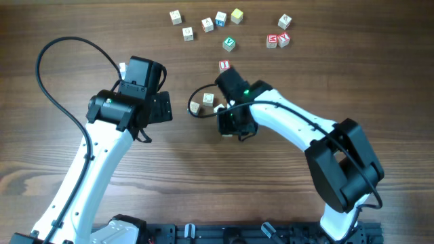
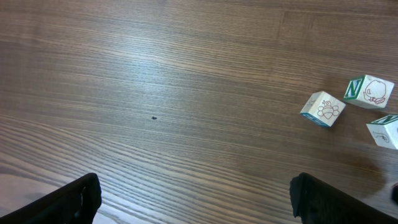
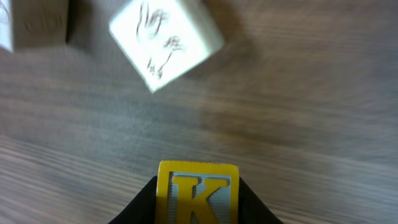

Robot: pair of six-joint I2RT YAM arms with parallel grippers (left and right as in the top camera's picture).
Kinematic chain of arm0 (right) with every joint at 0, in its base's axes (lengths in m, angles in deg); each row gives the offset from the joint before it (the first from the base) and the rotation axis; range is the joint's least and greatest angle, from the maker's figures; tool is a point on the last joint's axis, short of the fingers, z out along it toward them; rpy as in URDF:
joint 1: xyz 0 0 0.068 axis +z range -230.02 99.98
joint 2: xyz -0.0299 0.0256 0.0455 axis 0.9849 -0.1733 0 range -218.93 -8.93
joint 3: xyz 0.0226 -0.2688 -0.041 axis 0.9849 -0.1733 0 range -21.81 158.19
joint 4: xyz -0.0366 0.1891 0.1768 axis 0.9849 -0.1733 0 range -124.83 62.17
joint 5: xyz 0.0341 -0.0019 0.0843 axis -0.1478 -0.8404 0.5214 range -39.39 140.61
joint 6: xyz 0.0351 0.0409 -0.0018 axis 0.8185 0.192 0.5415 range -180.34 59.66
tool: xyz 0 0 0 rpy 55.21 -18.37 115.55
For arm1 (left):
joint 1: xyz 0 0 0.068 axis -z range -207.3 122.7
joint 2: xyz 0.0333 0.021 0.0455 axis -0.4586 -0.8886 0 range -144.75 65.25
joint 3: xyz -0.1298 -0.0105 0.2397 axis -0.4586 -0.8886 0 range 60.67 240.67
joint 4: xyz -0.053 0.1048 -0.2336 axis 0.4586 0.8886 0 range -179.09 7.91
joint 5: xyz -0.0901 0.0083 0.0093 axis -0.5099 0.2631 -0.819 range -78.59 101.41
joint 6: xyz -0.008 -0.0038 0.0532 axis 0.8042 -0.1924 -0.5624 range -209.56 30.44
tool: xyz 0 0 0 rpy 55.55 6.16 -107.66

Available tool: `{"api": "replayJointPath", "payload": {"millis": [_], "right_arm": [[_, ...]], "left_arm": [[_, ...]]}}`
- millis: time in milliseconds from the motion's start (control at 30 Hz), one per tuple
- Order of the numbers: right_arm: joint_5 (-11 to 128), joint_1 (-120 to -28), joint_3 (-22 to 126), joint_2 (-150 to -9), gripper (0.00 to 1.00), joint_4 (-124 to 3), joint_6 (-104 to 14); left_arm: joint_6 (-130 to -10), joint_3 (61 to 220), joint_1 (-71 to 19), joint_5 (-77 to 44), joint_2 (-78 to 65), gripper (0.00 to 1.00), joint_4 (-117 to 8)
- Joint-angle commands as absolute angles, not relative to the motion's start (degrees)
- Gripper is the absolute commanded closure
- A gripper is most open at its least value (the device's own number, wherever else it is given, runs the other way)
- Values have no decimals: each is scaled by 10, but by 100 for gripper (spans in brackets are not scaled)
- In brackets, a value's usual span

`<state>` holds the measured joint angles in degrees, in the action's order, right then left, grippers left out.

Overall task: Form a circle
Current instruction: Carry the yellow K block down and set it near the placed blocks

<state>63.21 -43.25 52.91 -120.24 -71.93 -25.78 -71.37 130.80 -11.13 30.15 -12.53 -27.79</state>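
right wrist view: yellow k cube is pinched between the jaws of the right gripper at bottom centre of frame, k face toward the camera. it is held low over the table — judged to be a carry toward the pale cubes ahead, so it can be set into the ring. a tilted pale cube is seen at upper centre, a second pale cube cut off at the upper left corner; only bare wood lies between them and the k cube.

overhead: the circle is not closed yet. its pale cubes sit just left of frame centre, beside the right gripper, and the red-faced cube is left apart, above it. a loop of the right arm's black cable hangs in the air above the pale cubes, not touching them. left gripper is spread wide, nothing held, parked just left of the cluster — likely kept back for room. loose cubes and the green-faced cube are scattered along the top of frame, well apart.
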Motion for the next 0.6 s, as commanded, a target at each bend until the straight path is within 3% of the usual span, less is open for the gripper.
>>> {"api": "replayJointPath", "payload": {"millis": [0,200,300,567], "right_arm": [[659,-399,523,-1207,89,-704,-227],[529,-365,523,-1208,83,-650,-227],[524,-365,523,-1211,83,-636,-227],[515,-365,507,-1211,71,-608,-226]], "left_arm": [[-706,1312,-113,299,-123,0,-280],[-706,1312,-113,299,-123,0,-280],[-706,1312,-113,299,-123,0,-280],[-706,1312,-113,299,-123,0,-279]]}}
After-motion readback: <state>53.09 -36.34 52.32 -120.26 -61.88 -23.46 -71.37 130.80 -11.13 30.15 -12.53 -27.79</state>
